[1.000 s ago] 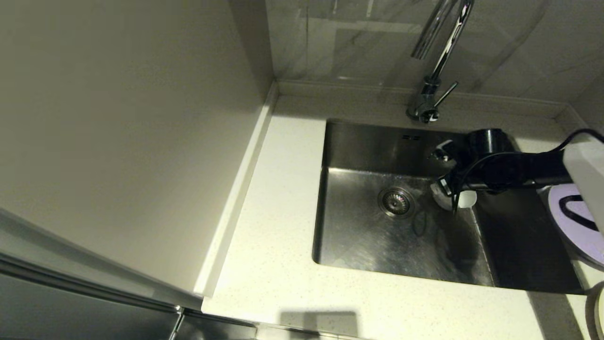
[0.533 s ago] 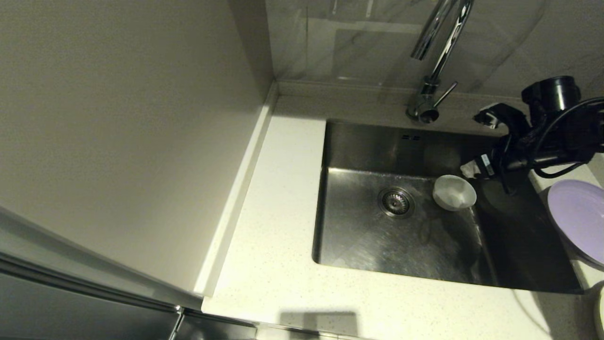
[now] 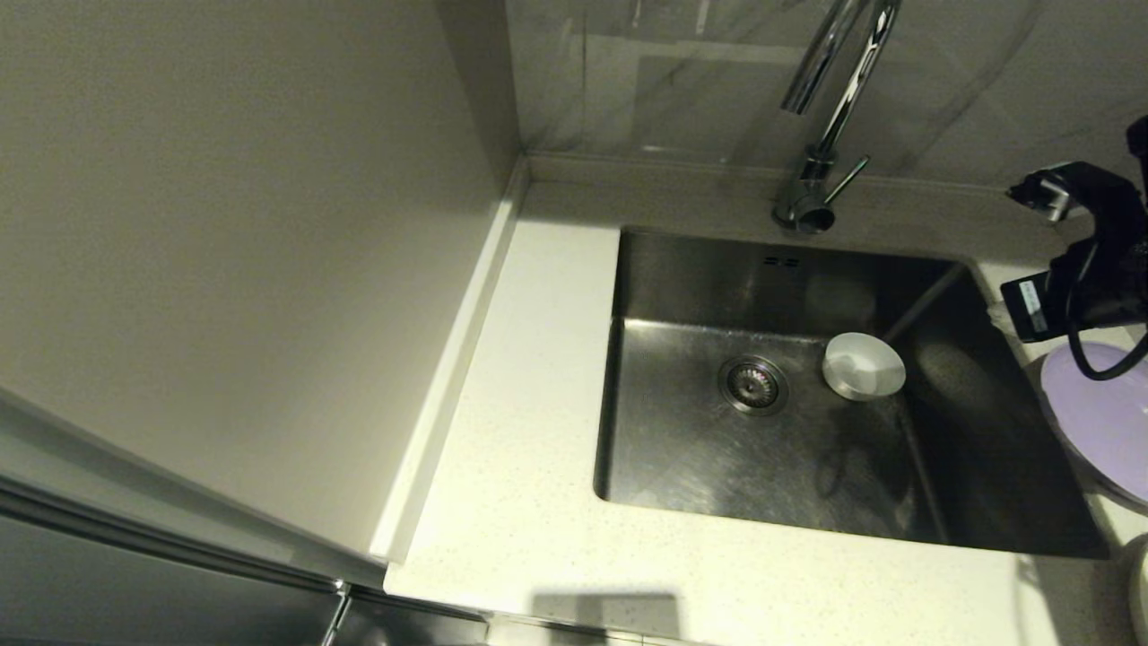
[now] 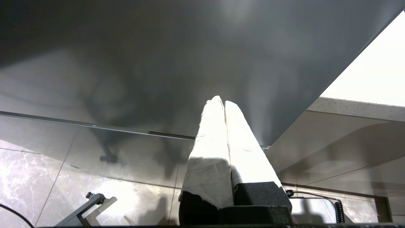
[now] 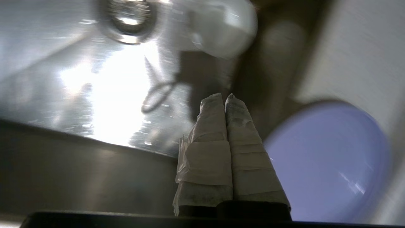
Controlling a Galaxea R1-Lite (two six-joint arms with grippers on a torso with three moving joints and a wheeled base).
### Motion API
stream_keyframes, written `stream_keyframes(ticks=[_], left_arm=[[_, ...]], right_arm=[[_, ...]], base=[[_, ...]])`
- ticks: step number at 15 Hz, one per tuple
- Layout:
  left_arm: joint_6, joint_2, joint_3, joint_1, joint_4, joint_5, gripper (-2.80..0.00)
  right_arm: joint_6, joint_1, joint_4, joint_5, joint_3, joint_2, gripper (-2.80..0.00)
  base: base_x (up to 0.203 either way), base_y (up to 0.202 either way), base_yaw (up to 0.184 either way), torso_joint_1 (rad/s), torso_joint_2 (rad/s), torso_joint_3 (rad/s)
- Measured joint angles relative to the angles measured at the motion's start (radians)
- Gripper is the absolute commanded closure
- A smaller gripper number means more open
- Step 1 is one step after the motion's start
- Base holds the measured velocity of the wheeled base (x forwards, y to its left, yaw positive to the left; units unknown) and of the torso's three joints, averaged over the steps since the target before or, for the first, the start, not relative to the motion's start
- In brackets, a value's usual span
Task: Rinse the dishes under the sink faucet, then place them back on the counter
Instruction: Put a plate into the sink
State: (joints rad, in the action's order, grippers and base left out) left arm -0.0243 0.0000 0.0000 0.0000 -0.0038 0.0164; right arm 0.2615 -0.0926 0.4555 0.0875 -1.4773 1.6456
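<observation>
A: Now clear of the sink [image 3: 682, 269], then? Half a second back, right arm hung over the basin's right edge; a full second back, reached across and covered the bowl.

B: Yes, pulled right out. Right end effector [image 5: 225, 96] up and away to the right, over the surface [image 3: 520, 538] beside the basin, above the lilac plate [image 3: 1103, 431]. Basin open from wall to wall.

A: And the bowl [image 3: 863, 365]?

B: Left behind on the sink floor, upright, just right of the drain [image 3: 753, 384]. Sat in the same spot half a second ago.

A: Meaning for the job?

B: Likely one dish delivered for rinsing, none rinsed. No water visible from the faucet [image 3: 830, 108]. Lilac plate on the surface at the sink's right; a sliver of another pale rim [image 3: 1137, 592] at the corner, too cut off to name.

A: Grip on the right side?

B: Padded fingers [image 5: 205, 152] pressed together tip to tip, nothing between them, touching nothing. Plate below and beyond the tips, apart from them.

A: Left one?

B: Left end effector [image 4: 224, 102] parked down beside the cabinet, fingers likewise closed together, empty.

A: Next, probably?

B: Either the faucet lever or the lilac plate; fingers would need to part first for the plate.
</observation>
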Motion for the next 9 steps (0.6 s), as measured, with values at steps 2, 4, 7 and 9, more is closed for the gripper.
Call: stream_keyframes(ticks=[2,4,7,9], left_arm=[[0.000,0.000,0.000,0.000,0.000,0.000,0.00],[0.000,0.000,0.000,0.000,0.000,0.000,0.00],[0.000,0.000,0.000,0.000,0.000,0.000,0.00],[0.000,0.000,0.000,0.000,0.000,0.000,0.00]], right_arm=[[-0.002,-0.040,-0.002,0.041,0.044,-0.018,-2.80],[-0.002,-0.085,-0.005,0.048,0.095,-0.026,-2.80],[-0.002,-0.135,-0.006,0.050,0.135,-0.023,-2.80],[-0.002,-0.150,-0.006,0.050,0.156,-0.020,-2.80]], base=[[0.000,0.000,0.000,0.000,0.00,0.000],[0.000,0.000,0.000,0.000,0.00,0.000],[0.000,0.000,0.000,0.000,0.00,0.000],[0.000,0.000,0.000,0.000,0.00,0.000]])
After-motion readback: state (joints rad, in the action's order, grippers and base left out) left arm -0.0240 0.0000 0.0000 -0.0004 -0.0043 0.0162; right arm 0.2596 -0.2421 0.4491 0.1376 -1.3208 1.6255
